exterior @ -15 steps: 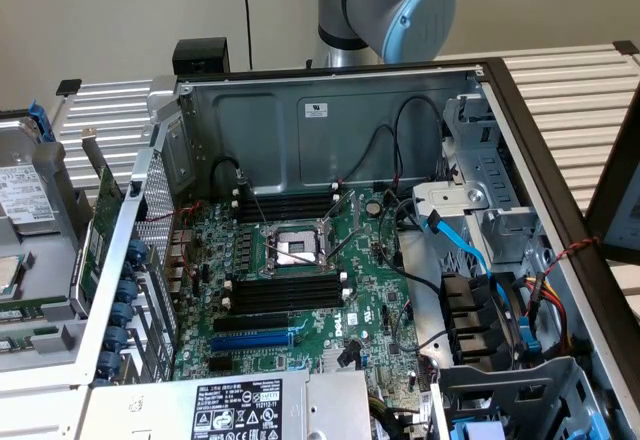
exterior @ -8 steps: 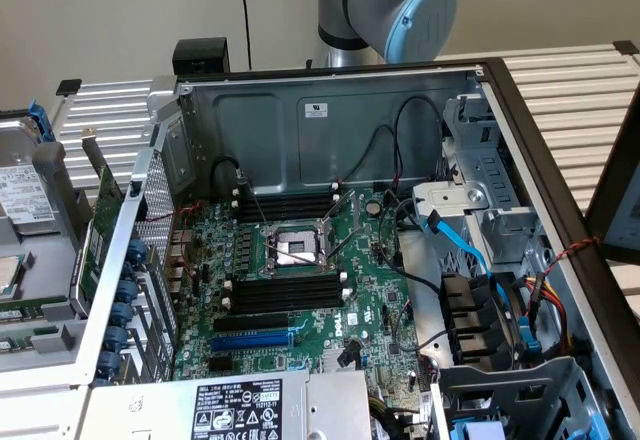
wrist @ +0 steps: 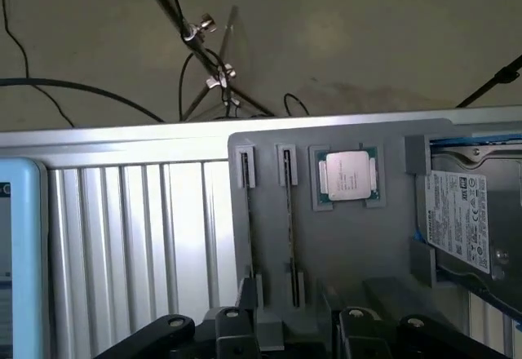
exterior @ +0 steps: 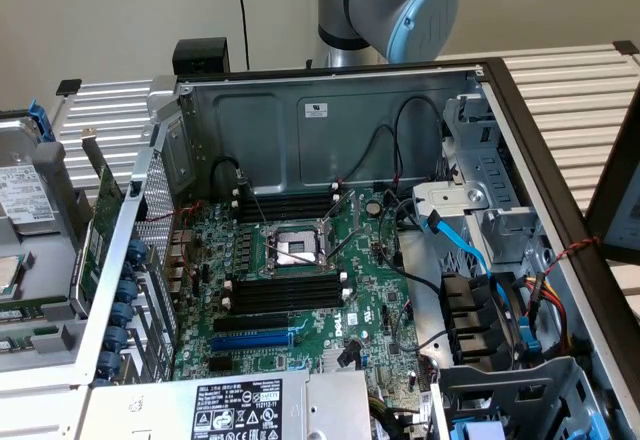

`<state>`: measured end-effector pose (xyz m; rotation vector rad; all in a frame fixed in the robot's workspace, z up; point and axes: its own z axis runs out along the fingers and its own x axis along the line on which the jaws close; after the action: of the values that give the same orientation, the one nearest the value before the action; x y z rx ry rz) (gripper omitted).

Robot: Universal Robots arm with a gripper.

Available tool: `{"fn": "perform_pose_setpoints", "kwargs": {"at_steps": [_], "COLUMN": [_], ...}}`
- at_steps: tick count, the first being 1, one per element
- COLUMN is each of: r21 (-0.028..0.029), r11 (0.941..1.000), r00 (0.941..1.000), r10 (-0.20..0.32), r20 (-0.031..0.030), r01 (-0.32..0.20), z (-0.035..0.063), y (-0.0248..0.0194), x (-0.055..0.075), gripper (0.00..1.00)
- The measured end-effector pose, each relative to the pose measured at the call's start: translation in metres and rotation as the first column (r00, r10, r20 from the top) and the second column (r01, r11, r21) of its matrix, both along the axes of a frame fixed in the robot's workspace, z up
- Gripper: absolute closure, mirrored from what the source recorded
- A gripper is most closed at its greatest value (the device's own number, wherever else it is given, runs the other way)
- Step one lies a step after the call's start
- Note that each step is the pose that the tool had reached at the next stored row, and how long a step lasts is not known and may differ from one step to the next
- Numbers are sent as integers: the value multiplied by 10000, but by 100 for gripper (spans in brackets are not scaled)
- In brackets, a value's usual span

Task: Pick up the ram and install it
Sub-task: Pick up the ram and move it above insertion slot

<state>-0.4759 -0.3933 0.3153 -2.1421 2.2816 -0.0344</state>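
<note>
The motherboard (exterior: 300, 290) is green, striped with black slots (exterior: 285, 292) and 1 blue slot (exterior: 250, 342). A bright blue cable (exterior: 465, 245) shows against the grey case (exterior: 300, 120). The arm (exterior: 400, 0) is silver, capped pale blue. The chip (wrist: 347, 173) is silver edged green, the tray (wrist: 351, 253) grey, the desk (wrist: 130, 228) ribbed silver, the hand (wrist: 287, 334) black.

Ram (wrist: 289, 220), thin dark stick seen edge-on (upright on long edge), in slot of gray tray (wrist: 359, 245), nr CPU (wrist: 347, 175)

Matt grey metal case (exterior: 270, 130), glossy green motherboard (exterior: 372, 292), ribbed metal table (exterior: 570, 90).
</note>
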Motion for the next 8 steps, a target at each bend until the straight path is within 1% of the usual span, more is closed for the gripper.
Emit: {"fn": "perform_pose_setpoints", "kwargs": {"at_steps": [2, 3, 5, 6, 8], "r21": [0, 0, 0, 0, -9], "r11": [10000, 10000, 10000, 10000, 9999], "r00": [10000, 10000, 9999, 9997, 9990], "r10": [3, 10, 37, 67, 156], "r20": [-1, -24, -141, -216, -426], "r01": [-3, -10, -37, -67, -157], "z": [-37, -53, -75, -82, -92], "y": [-8, -12, -22, -26, -32], "x": [5, 8, 16, 20, 22], "gripper": [58, 58, 58, 58, 58]}}
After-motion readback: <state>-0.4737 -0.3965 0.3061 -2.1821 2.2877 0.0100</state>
